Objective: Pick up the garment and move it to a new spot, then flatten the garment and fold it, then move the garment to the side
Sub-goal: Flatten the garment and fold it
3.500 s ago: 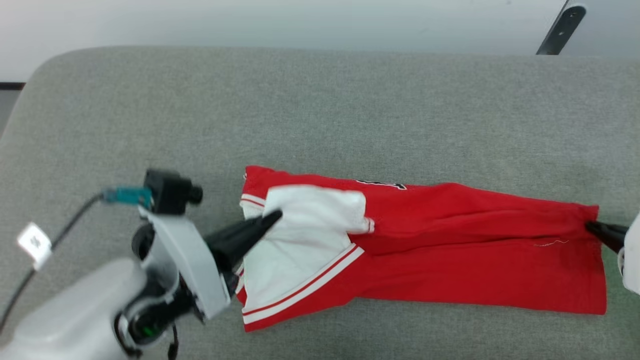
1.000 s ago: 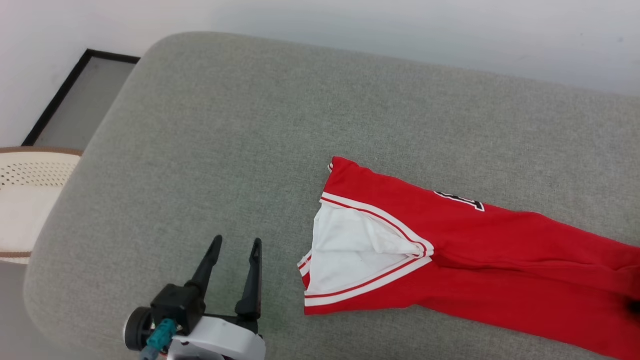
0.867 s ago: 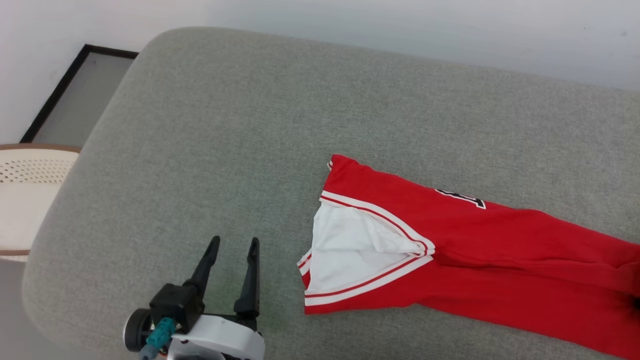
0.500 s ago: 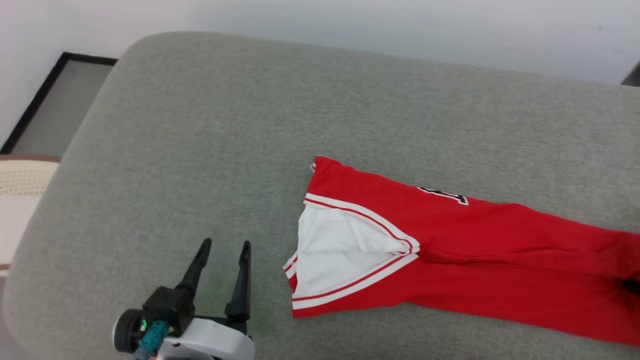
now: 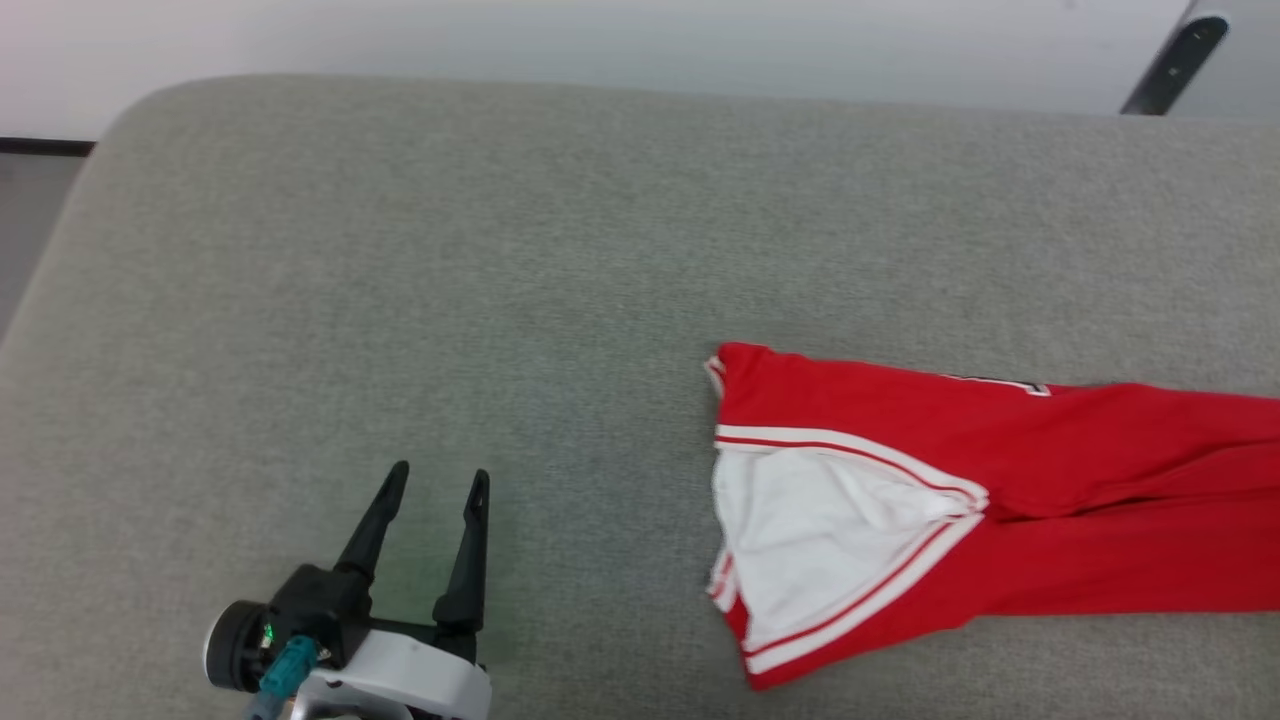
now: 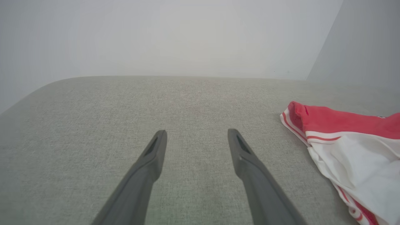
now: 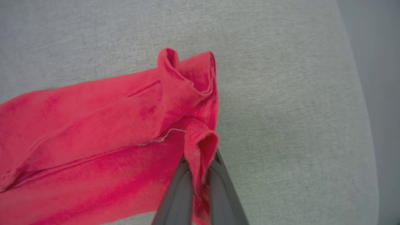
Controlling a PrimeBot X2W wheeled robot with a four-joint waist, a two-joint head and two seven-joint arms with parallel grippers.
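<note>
We see the garment (image 5: pixel 1000 480) lying lengthwise at the lower right of the head view on the grey cushion (image 5: pixel 500 250), running off the right edge. Our right gripper (image 7: pixel 201 161) has its jaws clamped on a narrow fold of the red hem — a thin bite that could slip under a hard pull. Our left gripper (image 5: pixel 440 470), jaws apart at the lower left, holds nothing, so a one-ended drag may bunch the white sleeve (image 5: pixel 820 530).

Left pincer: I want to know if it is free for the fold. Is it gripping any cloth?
No, the left pincer stands open over the bare grey cushion, and the garment lies apart from it.
</note>
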